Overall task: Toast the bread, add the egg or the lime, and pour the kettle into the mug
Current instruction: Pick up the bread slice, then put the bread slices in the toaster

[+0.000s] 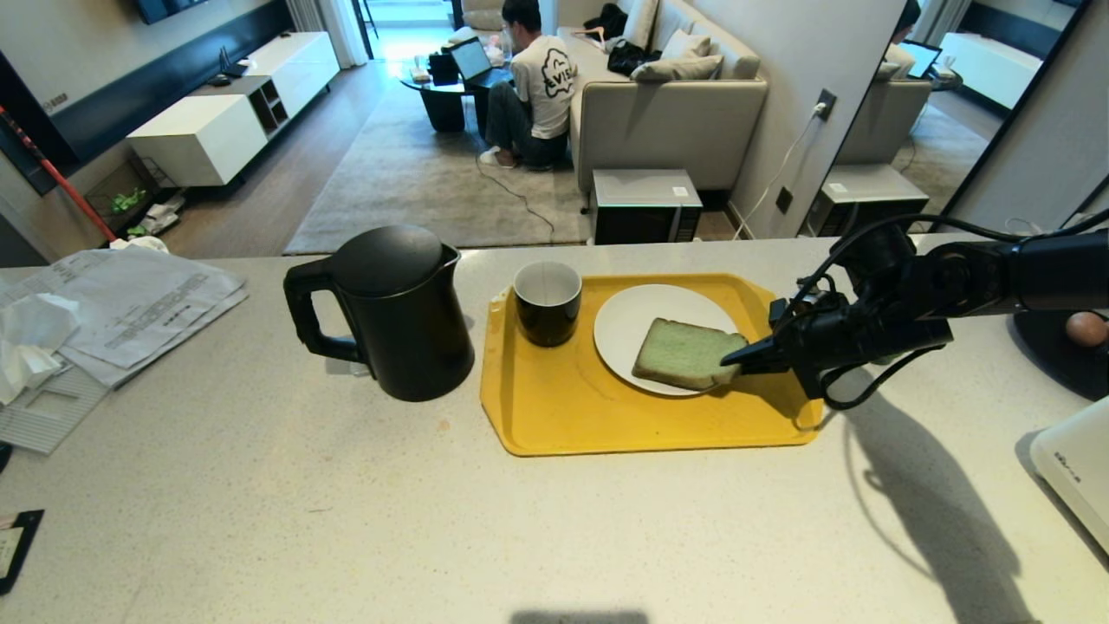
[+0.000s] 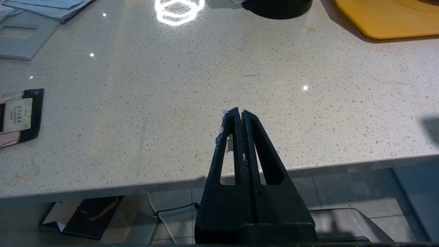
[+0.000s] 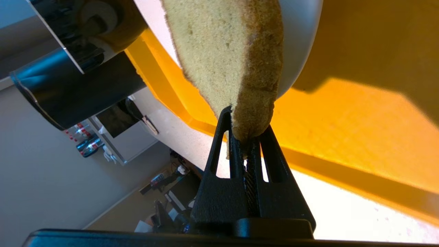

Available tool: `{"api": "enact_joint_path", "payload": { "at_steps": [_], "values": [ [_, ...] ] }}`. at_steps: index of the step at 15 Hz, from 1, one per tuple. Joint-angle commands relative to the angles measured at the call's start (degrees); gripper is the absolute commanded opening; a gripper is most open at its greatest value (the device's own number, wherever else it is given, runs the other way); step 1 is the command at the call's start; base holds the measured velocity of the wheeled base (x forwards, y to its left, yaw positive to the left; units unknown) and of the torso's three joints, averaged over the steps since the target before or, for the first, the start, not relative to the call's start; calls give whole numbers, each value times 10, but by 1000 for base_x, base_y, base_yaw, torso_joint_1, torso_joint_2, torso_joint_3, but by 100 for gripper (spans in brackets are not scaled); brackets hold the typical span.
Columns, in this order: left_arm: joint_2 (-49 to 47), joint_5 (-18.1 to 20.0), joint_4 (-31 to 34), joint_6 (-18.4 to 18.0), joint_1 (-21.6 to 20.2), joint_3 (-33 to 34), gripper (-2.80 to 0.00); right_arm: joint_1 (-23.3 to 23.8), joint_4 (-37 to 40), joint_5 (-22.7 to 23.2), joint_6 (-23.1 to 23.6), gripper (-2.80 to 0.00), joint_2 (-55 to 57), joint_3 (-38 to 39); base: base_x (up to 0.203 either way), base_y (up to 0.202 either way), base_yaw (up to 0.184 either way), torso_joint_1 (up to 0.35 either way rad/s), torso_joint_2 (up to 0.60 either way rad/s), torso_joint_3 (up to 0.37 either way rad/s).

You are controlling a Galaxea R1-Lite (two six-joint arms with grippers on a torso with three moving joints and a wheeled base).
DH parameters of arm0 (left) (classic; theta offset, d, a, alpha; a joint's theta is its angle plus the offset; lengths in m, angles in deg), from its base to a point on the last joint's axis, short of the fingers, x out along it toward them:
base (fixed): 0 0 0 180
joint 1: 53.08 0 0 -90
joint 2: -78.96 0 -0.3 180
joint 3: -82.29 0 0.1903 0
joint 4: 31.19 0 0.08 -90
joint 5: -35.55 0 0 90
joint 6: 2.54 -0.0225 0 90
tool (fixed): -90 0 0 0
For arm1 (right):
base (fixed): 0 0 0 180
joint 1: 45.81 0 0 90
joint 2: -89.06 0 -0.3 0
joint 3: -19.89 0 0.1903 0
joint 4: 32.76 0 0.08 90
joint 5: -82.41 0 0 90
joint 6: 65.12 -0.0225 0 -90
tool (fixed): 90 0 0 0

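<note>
Bread (image 1: 684, 351) lies on the plate (image 1: 624, 325) in the tray (image 1: 572, 407) — right gripper (image 1: 736, 364) clamped on its corner.

The head view looks down across the worktop (image 1: 554, 520) toward 12 o'clock. The left wrist view hangs over its near edge; the right wrist view sits close against the tray (image 3: 360, 120), which both others share.

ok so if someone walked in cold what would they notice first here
Probably the right gripper, reaching in from the right and shut on the near corner of the green bread, which lies on a white plate in the yellow tray. Next, the tall black kettle left of the tray, with the mug in the tray's far left corner. The left gripper hangs shut at the counter's near edge.
</note>
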Motion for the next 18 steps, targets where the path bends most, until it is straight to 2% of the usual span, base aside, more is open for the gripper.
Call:
{"api": "enact_joint_path", "payload": {
  "at_steps": [1,4,7,10,12,14,16,18],
  "values": [
    [0,0,0,0,0,0,-280,3,14,2,-2,-280,-40,-2,0,0,0,0,0,0],
    [0,0,0,0,0,0,-280,0,55,0,14,-280,-126,-5,0,0,0,0,0,0],
    [0,0,0,0,0,0,-280,-3,170,-26,120,-280,-224,-23,0,0,0,0,0,0],
    [0,0,0,0,0,0,-280,-20,277,-130,299,-280,-314,-29,0,0,0,0,0,0],
    [0,0,0,0,0,0,-280,-25,302,-202,386,-280,-369,-17,0,0,0,0,0,0],
    [0,1,0,0,0,0,-280,-26,307,-252,434,-280,-414,-10,0,0,0,0,0,0],
    [0,0,0,0,0,0,-280,-27,308,-299,459,-280,-451,-7,0,0,0,0,0,0],
    [0,0,0,0,0,0,-280,-26,308,-326,485,-280,-481,-6,0,0,0,0,0,0]
  ]
}}
